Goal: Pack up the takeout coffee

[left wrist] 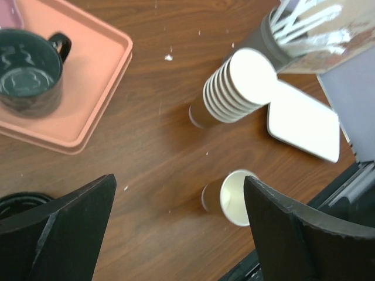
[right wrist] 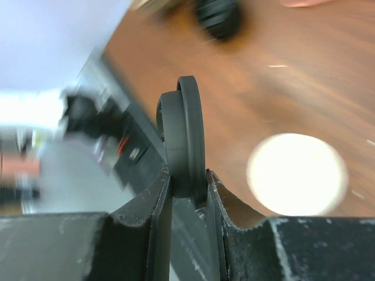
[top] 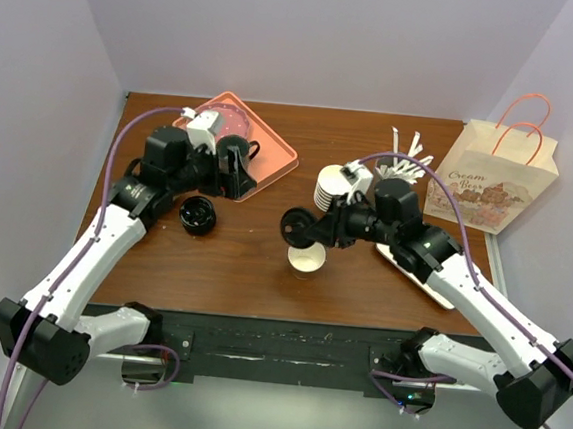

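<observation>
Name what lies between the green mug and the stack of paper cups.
Left wrist view: the rim of the pink tray holding the mug, then bare tabletop up to the cup stack.

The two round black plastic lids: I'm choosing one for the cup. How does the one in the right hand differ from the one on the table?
The held black lid stands on edge, pinched in the right hand; the table lid lies flat. The held lid hangs by the open brown paper cup; the table lid sits farther left, near the salmon tray. Both are round and black.
</observation>
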`<state>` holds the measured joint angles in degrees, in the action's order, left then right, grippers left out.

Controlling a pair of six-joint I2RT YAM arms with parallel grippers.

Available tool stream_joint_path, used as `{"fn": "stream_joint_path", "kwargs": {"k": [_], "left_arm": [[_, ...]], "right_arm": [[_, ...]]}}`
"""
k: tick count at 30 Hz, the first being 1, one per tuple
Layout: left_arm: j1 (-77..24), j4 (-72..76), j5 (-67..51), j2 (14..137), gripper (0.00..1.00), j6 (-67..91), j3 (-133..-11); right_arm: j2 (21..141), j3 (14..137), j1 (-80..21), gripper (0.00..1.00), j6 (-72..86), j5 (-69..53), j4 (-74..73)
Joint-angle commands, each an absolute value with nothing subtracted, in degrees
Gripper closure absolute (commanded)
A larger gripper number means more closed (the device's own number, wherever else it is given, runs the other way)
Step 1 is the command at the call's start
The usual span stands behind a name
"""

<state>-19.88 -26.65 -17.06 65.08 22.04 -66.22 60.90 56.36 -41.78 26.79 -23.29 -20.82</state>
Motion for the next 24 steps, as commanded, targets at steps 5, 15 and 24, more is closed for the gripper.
{"fn": "stream_joint_path", "kwargs": {"k": [5,15,24], "left_arm": [[-23.55,-22.15,-26.1,66.09,0.17,21.53,-55.02],[-29.96,-17.05,-28.56,70.65,0.25,22.41,-52.56],[-32.87,-14.59,-30.06,74.26,0.35,24.17,-53.53]], "right_arm": [[60.73,52.3,-35.24,0.98,38.57,-27.41,-21.72],[62.14,47.38,-35.07,0.95,42.62,-25.4,-18.9],[65.82,47.2,-34.28,0.93,42.98,-24.61,-17.93]]}}
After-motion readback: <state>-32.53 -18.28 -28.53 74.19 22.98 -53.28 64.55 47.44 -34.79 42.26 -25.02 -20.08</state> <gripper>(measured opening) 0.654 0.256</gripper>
